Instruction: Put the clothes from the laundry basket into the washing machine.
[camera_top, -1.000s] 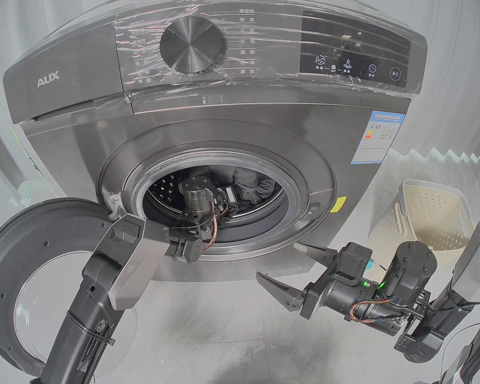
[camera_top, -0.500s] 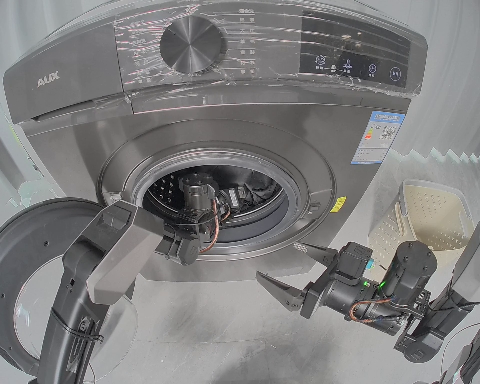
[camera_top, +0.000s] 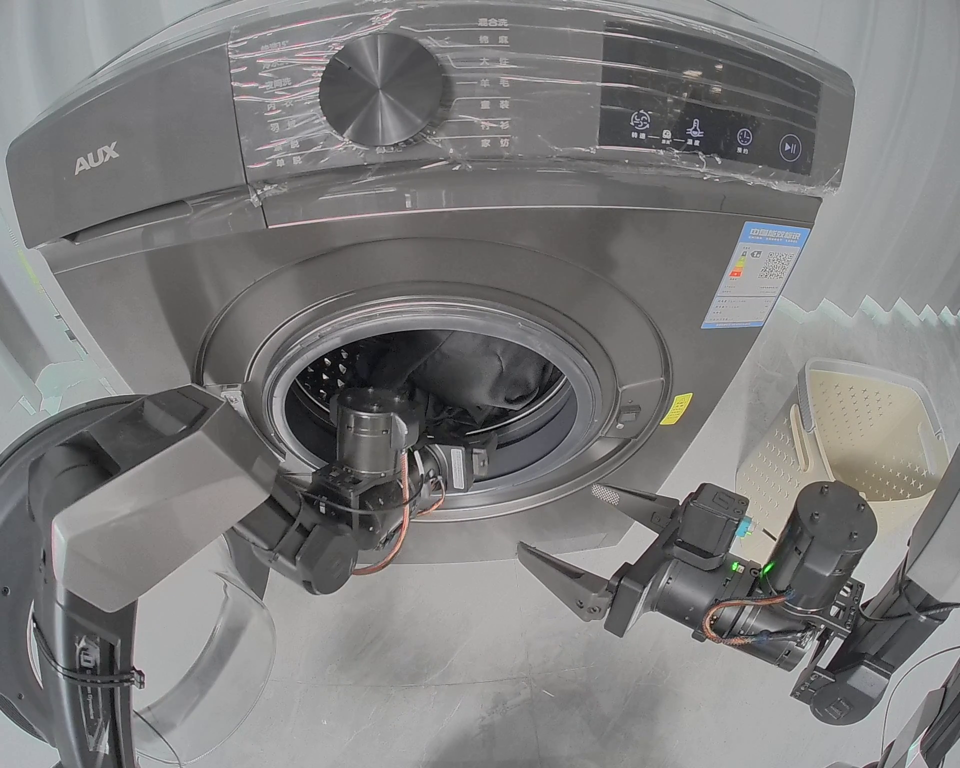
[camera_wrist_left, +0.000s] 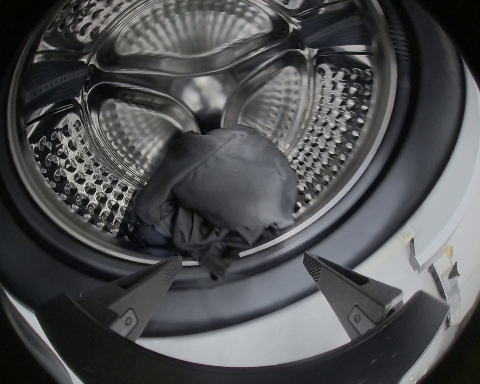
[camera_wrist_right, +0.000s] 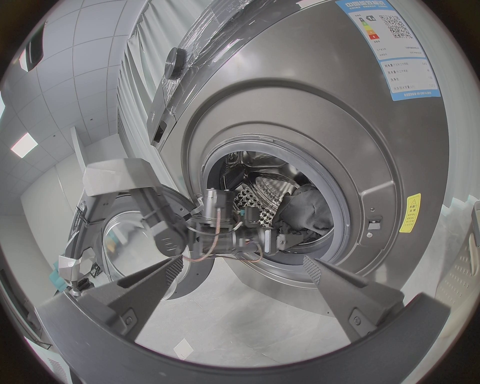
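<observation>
On a pale grey floor (camera_top: 450, 660), the washing machine (camera_top: 560, 260) stands with its door (camera_wrist_right: 120, 245) swung wide to my left. The dark clothes (camera_wrist_left: 235, 185) lie heaped at the front of the drum (camera_wrist_left: 325, 100), a fold drooping over its lip toward the rubber door seal (camera_wrist_left: 360, 235); I judge it could slide out or get pinched when the door shuts. My left gripper (camera_wrist_left: 241, 259) hangs at the drum's mouth, fingers apart and empty. My right gripper (camera_top: 560, 520), also spread, hangs near the cream laundry basket (camera_top: 780, 460)
</observation>
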